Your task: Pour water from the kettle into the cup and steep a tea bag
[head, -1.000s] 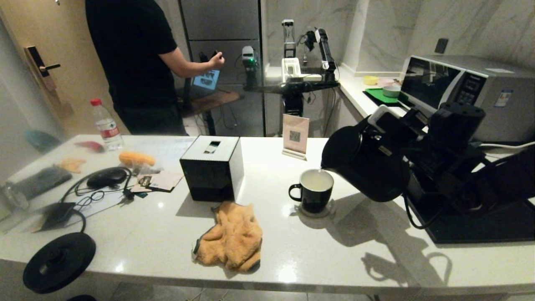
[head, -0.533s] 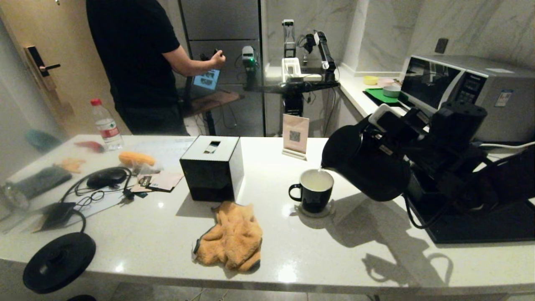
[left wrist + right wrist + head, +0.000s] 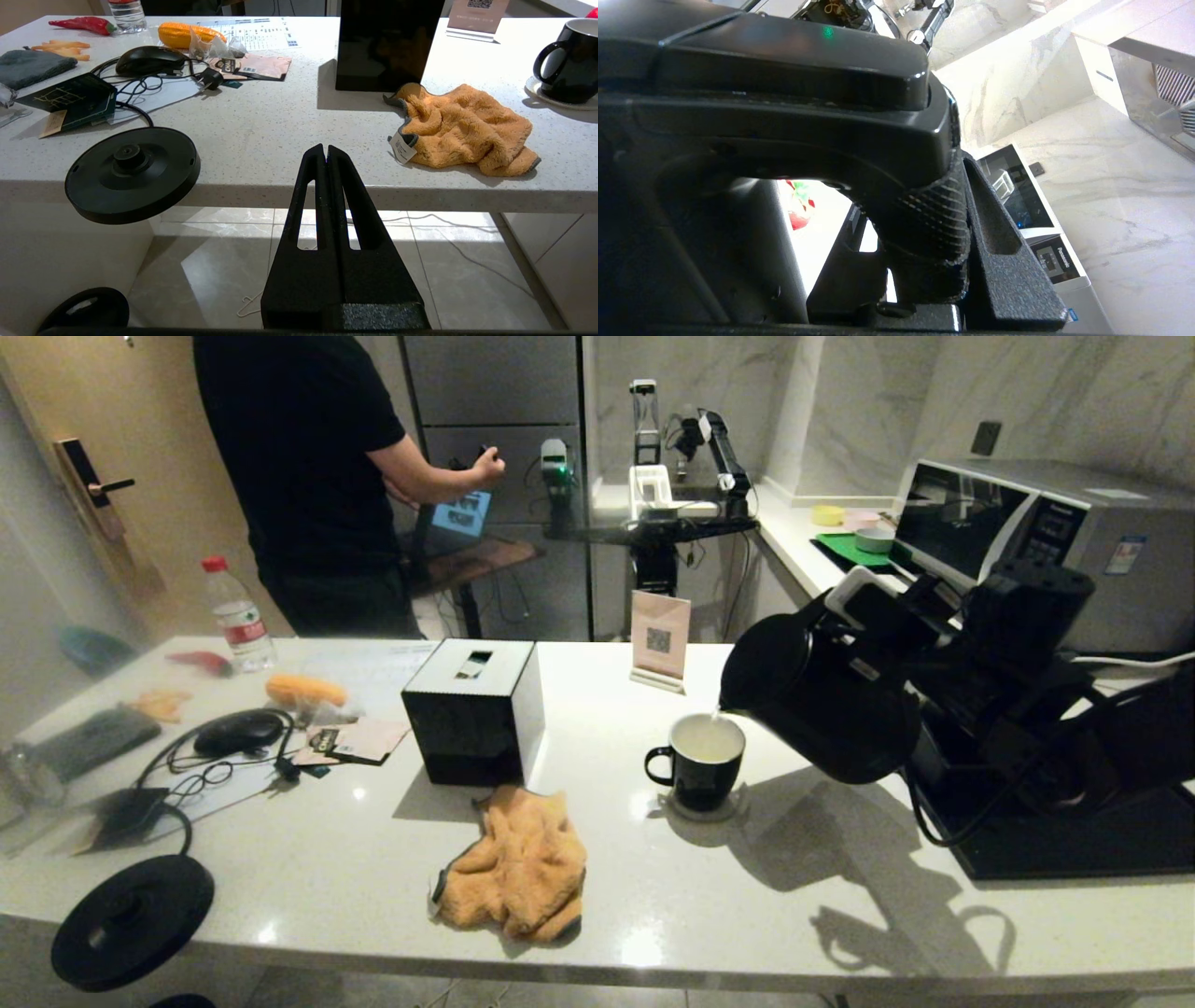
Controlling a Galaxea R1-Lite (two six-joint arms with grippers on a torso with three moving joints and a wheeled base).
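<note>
Right gripper (image 3: pixel 924 261) clamps the kettle (image 3: pixel 822 709) handle, visible wrist-side and from the head.

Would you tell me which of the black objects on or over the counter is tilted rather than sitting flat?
The kettle, held by the right gripper with its spout over the cup. The tissue box and round base sit flat.

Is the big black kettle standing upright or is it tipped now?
Tipped. The matte black kettle, held by the right hand, leans its spout over the black mug, a thin stream falling in.

Black kettle (image 3: pixel 822 709), black cup (image 3: pixel 702 773) seemingly white inside, orange cloth (image 3: pixel 518 866)
</note>
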